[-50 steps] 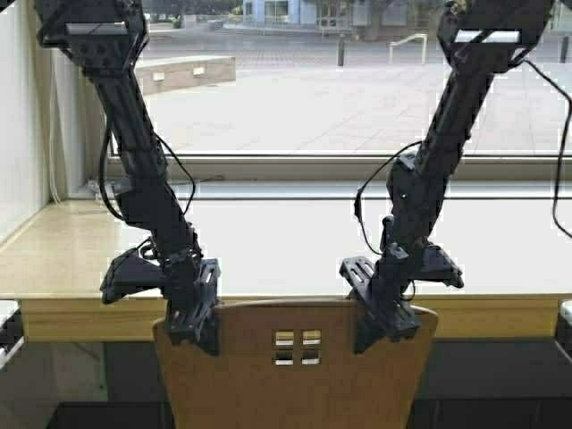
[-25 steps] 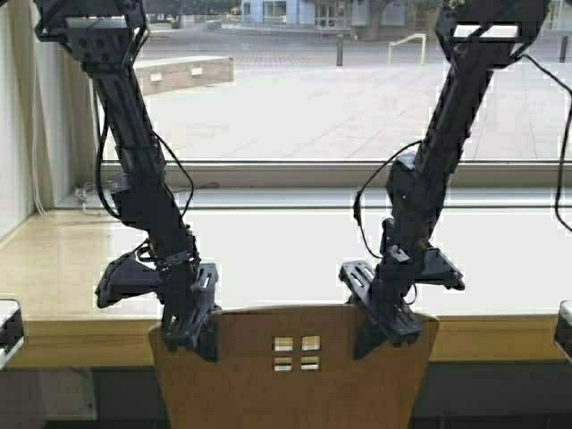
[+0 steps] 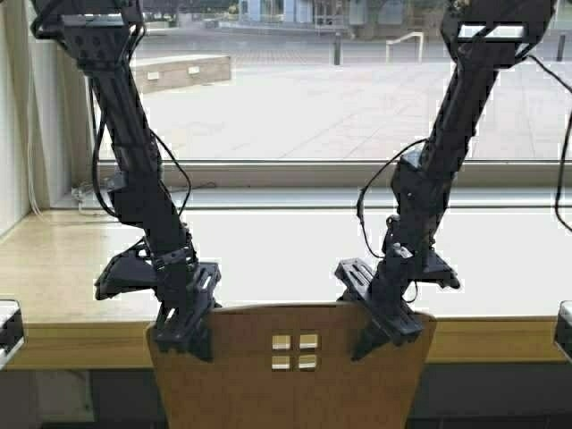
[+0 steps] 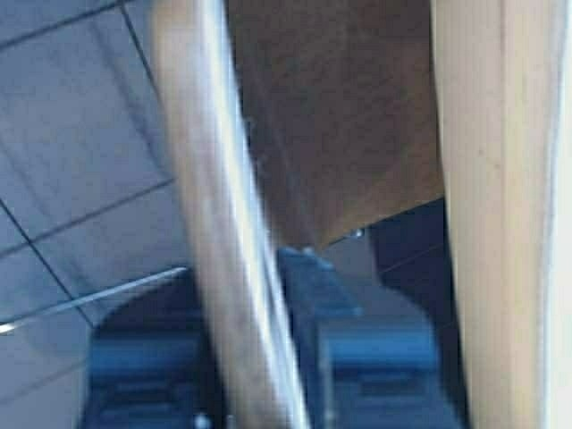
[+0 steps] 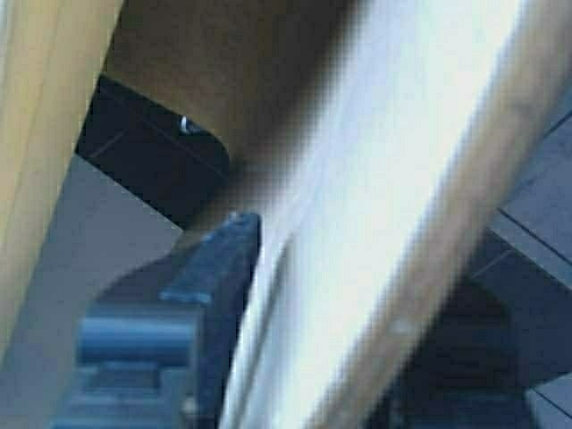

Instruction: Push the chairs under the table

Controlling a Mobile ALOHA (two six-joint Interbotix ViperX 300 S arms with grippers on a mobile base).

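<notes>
One brown chair (image 3: pixel 295 375) with four small square cutouts stands in front of me, its back's top edge level with the table's (image 3: pixel 71 259) yellowish front edge. My left gripper (image 3: pixel 185 329) is opening around the left top corner of the chair back. My right gripper (image 3: pixel 386 326) is opening around the right top corner. In the left wrist view the chair back's edge (image 4: pixel 219 206) runs between the dark fingers (image 4: pixel 362 344). In the right wrist view the chair back (image 5: pixel 393 206) fills the space beside one finger (image 5: pixel 223 268). The chair's seat and legs are hidden.
A large window (image 3: pixel 295 98) runs behind the counter, with a sill (image 3: pixel 295 192) along its far edge. A wall (image 3: pixel 11 134) closes the left end. Dark floor (image 3: pixel 483 393) shows under the counter. Parts of my base (image 3: pixel 7 326) show at both sides.
The robot has driven forward: the table's front edge sits lower and nearer in the high view. The chair has gone with me, now being let go by both grippers.
</notes>
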